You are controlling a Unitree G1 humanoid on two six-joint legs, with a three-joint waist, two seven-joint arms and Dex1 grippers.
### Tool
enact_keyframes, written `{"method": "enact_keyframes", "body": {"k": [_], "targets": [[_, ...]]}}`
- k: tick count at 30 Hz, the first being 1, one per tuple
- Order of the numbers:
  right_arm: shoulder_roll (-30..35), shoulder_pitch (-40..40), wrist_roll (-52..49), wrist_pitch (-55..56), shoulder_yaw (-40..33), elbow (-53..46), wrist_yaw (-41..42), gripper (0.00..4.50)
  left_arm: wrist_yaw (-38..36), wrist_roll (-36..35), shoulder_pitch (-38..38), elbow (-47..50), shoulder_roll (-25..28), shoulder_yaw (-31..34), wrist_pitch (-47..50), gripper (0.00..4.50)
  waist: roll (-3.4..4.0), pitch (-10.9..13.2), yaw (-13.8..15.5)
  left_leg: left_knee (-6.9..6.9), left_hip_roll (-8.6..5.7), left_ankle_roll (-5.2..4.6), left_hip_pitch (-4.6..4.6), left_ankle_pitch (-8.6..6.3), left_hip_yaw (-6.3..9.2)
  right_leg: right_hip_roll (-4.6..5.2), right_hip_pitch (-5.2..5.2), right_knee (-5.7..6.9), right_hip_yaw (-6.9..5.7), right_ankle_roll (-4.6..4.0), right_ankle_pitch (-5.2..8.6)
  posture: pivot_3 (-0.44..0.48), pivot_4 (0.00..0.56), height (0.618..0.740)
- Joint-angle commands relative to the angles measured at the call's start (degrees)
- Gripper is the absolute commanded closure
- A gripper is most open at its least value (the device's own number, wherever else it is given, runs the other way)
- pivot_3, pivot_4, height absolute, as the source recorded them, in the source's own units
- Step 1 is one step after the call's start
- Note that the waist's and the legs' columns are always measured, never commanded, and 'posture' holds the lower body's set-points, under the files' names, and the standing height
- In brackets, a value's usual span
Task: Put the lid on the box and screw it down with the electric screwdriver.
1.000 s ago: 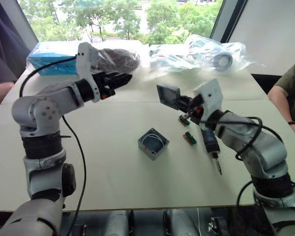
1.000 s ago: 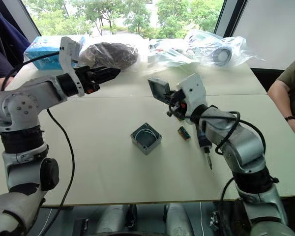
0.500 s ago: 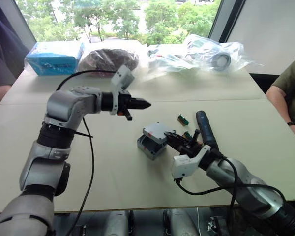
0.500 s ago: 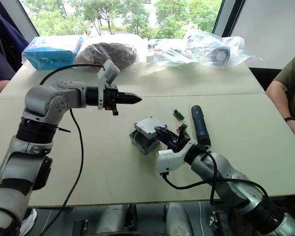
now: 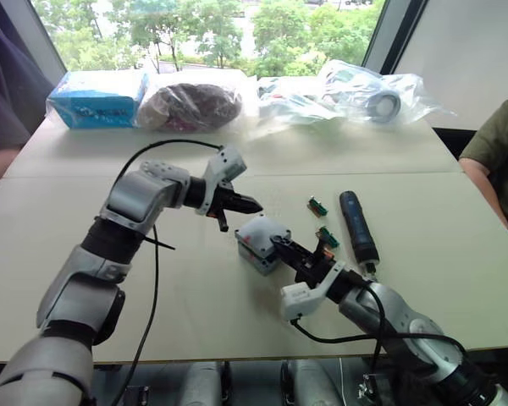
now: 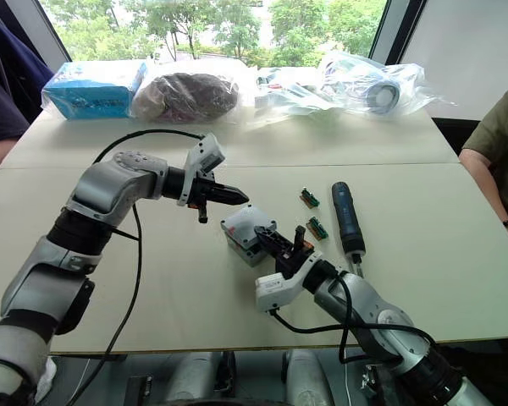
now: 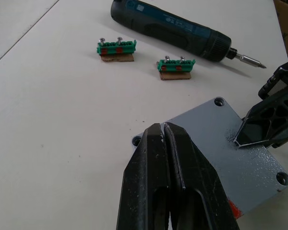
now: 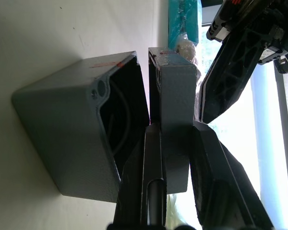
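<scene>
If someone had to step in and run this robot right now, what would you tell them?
Right end effector: shut on the lid, holding it over the box; the right wrist view shows a gap on one side, so it is not seated.
Left end effector: fingers shut, empty, tip just above the lid's far edge.
Electric screwdriver: lying on the table, untouched, beside two green blocks that carry the screws.
Done: lid brought to the box.
Left: seat the lid, release it, pick up the screwdriver, drive the screws.
</scene>
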State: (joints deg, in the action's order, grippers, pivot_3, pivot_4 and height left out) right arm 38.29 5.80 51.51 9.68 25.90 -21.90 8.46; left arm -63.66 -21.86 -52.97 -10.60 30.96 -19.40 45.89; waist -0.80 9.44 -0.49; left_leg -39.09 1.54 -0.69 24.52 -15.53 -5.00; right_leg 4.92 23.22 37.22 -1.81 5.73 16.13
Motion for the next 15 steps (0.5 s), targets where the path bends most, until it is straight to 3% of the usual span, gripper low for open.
{"method": "enact_keyframes", "body": {"k": [1, 15], "targets": [[-0.81, -0.84, 1.45, 1.1, -1.74, 0.22, -0.48, 4.36, -0.7, 1.31, 0.22, 0.62, -0.65, 0.09, -1.77, 4.45, 0.0, 0.0, 0.02, 0.0, 0.0, 0.0, 0.0, 0.0, 0.0, 0.0, -0.01, 0.0, 0.0, 0.0, 0.0, 0.0, 0.15, 0.74], [-3.43, -3.72, 4.62, 2.97, -4.75, -0.35, -1.63, 4.36, -1.04, 3.58, 1.34, 1.81, -2.58, 0.34, -1.94, 4.45, 0.0, 0.0, 0.01, -0.02, 0.0, 0.0, 0.0, 0.0, 0.04, -0.01, -0.03, 0.02, -0.01, 0.0, 0.0, 0.0, 0.15, 0.74]]}}
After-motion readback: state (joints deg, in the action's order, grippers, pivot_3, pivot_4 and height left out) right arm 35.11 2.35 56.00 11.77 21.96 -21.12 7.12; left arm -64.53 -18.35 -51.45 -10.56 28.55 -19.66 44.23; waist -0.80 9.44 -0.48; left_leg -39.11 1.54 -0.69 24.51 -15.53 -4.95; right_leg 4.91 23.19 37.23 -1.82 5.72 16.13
